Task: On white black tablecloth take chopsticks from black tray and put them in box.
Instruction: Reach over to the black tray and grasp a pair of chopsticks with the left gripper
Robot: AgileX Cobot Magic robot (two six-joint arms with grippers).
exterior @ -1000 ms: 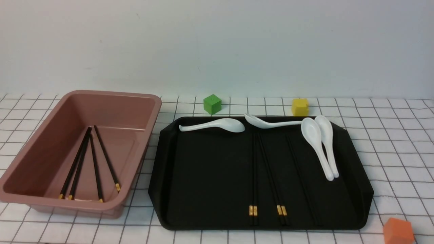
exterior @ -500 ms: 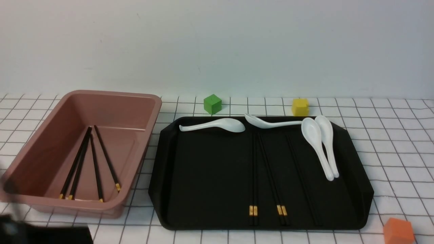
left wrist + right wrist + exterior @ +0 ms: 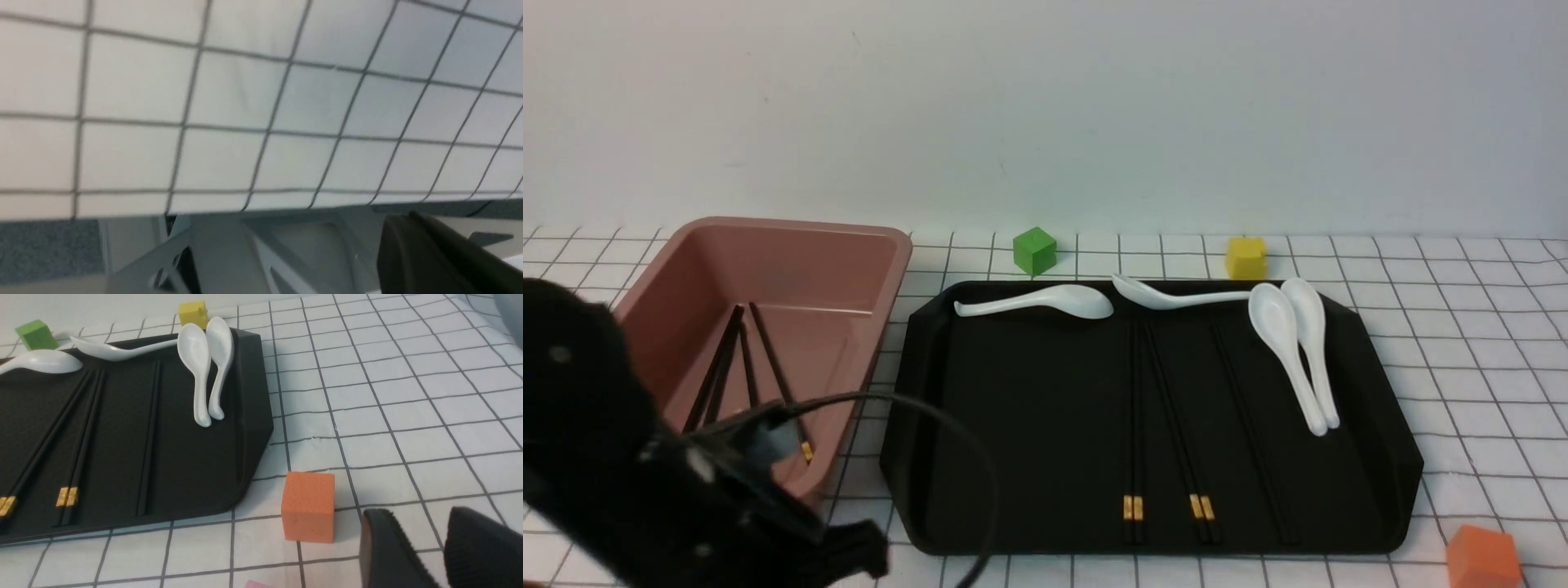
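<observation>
Chopsticks (image 3: 1172, 425) are seen on black tray (image 3: 1013, 408); more in box (image 3: 792, 245), partly hidden by left arm (image 3: 605, 457). Left gripper (image 3: 858, 559) is blurred & cut off, but its jaws are shut. Right gripper (image 3: 414, 516): jaws slightly apart, nothing held.

Your left arm (image 3: 605, 457) has swung into the front view and now hides the box's (image 3: 792, 261) near end.

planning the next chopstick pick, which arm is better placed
Probably left: the left gripper hangs close to both the box and the black tray, so chopsticks have a short carry. The right gripper sits past the tray's right corner by the orange cube.
</observation>
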